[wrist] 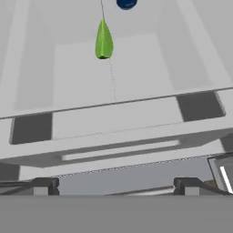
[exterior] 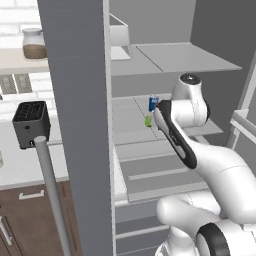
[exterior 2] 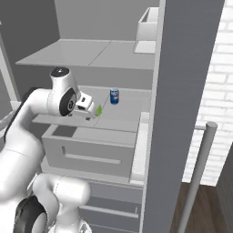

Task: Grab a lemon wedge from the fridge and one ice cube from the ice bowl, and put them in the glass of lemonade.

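bare shelf (exterior 2: 123, 116) before lemon wedge (wrist: 103, 40), blue can (exterior 2: 114, 96) behind

A blue soda can (exterior 2: 114, 96) stands upright; a black toaster (exterior: 31, 123) and brown-filled jar (exterior: 34, 44) sit left

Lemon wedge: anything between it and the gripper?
No. In the hand view only bare shelf lies between the gripper and the lemon wedge.

Count, fridge (exterior 2: 191, 68) interior: one lemon wedge (wrist: 103, 40), one blue can (exterior 2: 114, 96), white bins on the doors, two drawers (exterior 2: 91, 154). Tabletop beside the fridge: one black toaster (exterior: 31, 122); wall shelf above: one brown-filled jar (exterior: 34, 45).
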You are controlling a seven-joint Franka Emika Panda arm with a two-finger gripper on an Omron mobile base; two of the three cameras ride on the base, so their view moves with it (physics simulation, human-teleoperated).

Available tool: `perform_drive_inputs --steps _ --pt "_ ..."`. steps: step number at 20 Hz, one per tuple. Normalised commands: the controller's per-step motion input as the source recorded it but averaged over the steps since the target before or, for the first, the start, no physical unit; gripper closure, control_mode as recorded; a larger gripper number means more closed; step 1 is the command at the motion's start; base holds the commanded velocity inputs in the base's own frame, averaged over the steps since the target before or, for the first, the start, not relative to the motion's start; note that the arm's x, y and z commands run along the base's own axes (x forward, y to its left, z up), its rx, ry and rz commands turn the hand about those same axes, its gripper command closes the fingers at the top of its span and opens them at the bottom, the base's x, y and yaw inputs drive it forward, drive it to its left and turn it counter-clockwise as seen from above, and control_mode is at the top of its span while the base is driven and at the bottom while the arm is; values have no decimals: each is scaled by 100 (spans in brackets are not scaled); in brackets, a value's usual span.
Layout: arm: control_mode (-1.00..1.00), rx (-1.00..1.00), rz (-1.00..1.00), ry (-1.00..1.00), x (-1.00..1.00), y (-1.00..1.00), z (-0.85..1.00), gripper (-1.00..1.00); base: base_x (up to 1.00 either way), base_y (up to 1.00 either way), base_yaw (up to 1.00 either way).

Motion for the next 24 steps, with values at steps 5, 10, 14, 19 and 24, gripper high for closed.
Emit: perform_drive_inputs --steps 5,10,14,19,24 --pt "-100 3 0 4 72 0 -83 -100 0 0 0" --pt "-100 2 0 2 53 0 -49 -100 0 0 0" --pt "-100 -2 0 9 36 7 21 -100 0 0 0" --pt "-100 -3 0 14 34 0 17 -100 0 0 0" --pt "-100 0 0 0 35 0 -9 -100 0 0 0"
